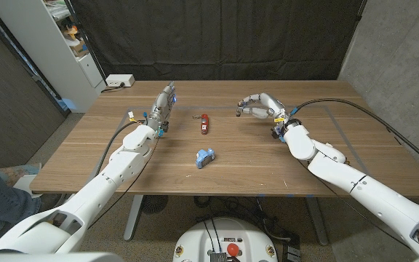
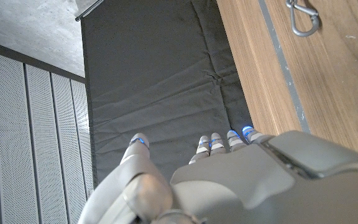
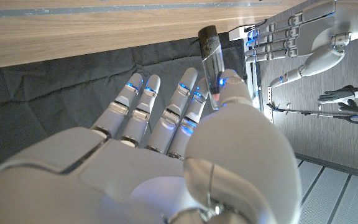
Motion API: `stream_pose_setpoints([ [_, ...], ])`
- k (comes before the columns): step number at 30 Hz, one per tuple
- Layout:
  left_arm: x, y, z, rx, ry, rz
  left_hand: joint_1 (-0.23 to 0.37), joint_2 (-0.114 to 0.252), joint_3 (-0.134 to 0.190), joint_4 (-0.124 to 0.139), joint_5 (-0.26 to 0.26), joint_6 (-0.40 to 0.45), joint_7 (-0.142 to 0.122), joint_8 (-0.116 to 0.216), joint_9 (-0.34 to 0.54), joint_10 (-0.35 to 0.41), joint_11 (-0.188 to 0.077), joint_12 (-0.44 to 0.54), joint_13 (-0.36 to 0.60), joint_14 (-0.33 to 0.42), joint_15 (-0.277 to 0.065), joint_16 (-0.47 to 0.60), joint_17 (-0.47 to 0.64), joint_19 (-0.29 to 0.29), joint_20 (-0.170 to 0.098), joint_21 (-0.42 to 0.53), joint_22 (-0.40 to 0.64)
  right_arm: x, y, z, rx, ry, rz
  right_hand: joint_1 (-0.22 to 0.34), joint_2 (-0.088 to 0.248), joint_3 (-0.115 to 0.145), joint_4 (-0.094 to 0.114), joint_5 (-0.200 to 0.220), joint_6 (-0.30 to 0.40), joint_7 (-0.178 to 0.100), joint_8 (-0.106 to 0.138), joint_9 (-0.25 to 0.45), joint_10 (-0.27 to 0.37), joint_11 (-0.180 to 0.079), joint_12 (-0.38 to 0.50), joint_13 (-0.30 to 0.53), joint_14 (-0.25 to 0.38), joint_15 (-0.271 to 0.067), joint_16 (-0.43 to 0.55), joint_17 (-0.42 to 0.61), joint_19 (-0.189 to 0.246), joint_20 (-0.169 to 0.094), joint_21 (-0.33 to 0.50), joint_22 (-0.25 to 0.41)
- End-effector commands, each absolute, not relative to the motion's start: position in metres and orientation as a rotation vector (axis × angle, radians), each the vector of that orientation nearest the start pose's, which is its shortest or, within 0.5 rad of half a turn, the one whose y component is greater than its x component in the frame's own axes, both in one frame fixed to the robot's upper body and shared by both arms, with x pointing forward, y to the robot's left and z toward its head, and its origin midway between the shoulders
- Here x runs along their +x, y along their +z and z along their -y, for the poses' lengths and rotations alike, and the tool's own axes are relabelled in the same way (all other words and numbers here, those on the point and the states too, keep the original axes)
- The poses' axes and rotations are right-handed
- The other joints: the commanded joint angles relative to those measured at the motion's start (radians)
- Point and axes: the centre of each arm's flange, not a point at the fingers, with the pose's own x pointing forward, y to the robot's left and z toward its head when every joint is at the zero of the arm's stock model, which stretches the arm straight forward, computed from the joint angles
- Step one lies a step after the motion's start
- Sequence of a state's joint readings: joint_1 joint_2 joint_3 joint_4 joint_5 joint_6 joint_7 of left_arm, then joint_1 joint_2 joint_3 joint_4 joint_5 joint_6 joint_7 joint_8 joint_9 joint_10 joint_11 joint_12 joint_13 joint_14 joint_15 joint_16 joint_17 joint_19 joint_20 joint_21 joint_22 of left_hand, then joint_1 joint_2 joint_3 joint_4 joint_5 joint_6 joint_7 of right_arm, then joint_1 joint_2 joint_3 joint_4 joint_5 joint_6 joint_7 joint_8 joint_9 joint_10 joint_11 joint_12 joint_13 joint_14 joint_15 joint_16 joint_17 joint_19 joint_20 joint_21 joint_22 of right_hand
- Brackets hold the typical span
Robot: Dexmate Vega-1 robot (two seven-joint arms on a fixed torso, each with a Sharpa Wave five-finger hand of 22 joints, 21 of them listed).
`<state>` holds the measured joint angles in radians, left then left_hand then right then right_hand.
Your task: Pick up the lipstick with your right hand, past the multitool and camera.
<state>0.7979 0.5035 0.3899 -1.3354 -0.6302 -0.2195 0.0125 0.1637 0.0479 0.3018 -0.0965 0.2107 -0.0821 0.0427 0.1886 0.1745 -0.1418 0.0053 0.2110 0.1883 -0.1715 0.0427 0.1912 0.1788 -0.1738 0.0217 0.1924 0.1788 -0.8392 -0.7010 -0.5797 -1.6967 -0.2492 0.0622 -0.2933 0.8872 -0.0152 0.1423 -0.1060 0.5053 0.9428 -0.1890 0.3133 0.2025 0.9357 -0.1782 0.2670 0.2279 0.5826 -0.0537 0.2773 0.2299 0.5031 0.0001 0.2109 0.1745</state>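
While the right hand (image 1: 260,106) is hovering over the far right part of the tabletop (image 1: 253,164), it is pinching the lipstick (image 3: 211,56) between the thumb and the nearest fingers. In the right wrist view the lipstick is showing as a slim tube with a clear body and a dark cap, rising past the thumb tip, with the other fingers (image 3: 143,102) spreading out beside it. In the head view the tube is too small to make out; only a dark tip is showing at the fingertips, near the far edge.

Across the tabletop, the left hand (image 1: 164,103) is hovering edge-down with its fingers stretching toward the far side, holding nothing; the left wrist view is showing its fingers (image 2: 219,142) lying straight and close together, with the thumb a little apart.

Between the two hands, a red multitool (image 1: 204,122) is lying on the wood, with a small metal clip (image 1: 196,117) just beside it; the same clip (image 2: 303,17) is showing in the left wrist view. Nearer the robot, a small blue and white camera (image 1: 204,156) is sitting well apart from both hands. A white box (image 1: 119,81) is resting at the far left corner, and a dark curtain (image 1: 217,36) is hanging behind.
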Motion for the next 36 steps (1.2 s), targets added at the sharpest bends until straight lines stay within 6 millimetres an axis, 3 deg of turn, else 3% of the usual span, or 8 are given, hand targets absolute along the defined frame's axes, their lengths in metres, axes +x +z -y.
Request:
stream_pose_setpoints([
  [1,0.657,-0.004,-0.276,-0.022,-0.205,0.582,0.001,0.008,0.001,-0.004,-0.002,0.005,0.001,0.0,0.004,-0.005,0.0,-0.001,0.006,-0.045,-0.005,-0.004,0.004,-0.098,0.007,0.003,0.003,0.582,0.02,0.196,-0.943,0.066,0.862,0.004,0.01,0.002,0.006,-0.005,0.006,0.006,0.006,0.003,0.007,0.006,-0.001,0.001,0.007,-0.009,-0.002,0.006,0.004,0.0,0.002,0.002],
  [36,0.665,-0.004,-0.273,-0.032,-0.216,0.573,0.004,0.01,0.001,-0.006,-0.003,0.004,0.001,-0.001,0.004,-0.007,0.001,-0.001,0.006,-0.047,-0.004,-0.004,0.004,-0.1,0.008,0.004,0.003,0.559,0.061,0.193,-0.981,0.06,0.949,0.007,0.017,0.003,0.007,-0.013,0.012,0.011,0.004,0.003,0.012,0.01,-0.003,0.001,0.02,-0.008,-0.005,0.006,0.013,0.0,0.001,0.002],
])
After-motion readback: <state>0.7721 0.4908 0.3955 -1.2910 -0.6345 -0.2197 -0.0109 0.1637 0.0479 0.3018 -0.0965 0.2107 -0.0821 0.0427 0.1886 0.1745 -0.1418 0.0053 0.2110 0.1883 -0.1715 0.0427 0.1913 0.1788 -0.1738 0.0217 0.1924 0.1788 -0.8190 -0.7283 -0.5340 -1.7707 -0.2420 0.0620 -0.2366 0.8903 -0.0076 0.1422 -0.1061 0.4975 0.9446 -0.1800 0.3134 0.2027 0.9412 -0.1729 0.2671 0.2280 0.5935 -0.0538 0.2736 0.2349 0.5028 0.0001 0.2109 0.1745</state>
